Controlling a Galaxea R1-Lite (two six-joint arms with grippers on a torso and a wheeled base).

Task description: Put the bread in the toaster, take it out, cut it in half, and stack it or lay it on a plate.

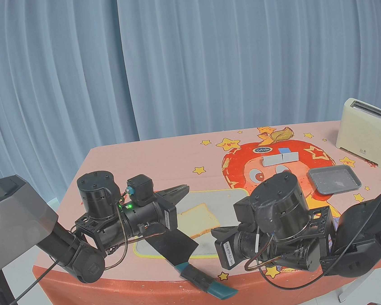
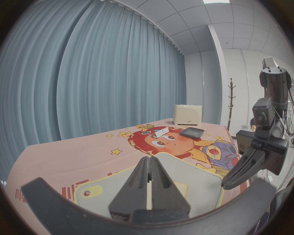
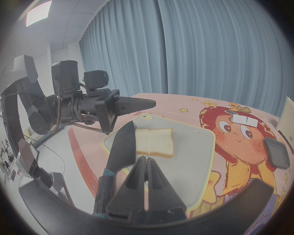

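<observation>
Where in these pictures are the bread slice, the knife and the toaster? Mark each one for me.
bread slice (image 3: pixel 159 142), right wrist view, on its top face.
knife (image 3: pixel 124 147), right wrist view, on the middle of the black blade.
toaster (image 1: pixel 366 135), head view, on its broad side wall.

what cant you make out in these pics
- Head view: the left claw and wrist cover part of the bread and knife blade.
- Left wrist view: that claw hides most of the bread.
- Right wrist view: the edge cuts off the toaster.
- Head view: inside the toaster slots, too small.
</observation>
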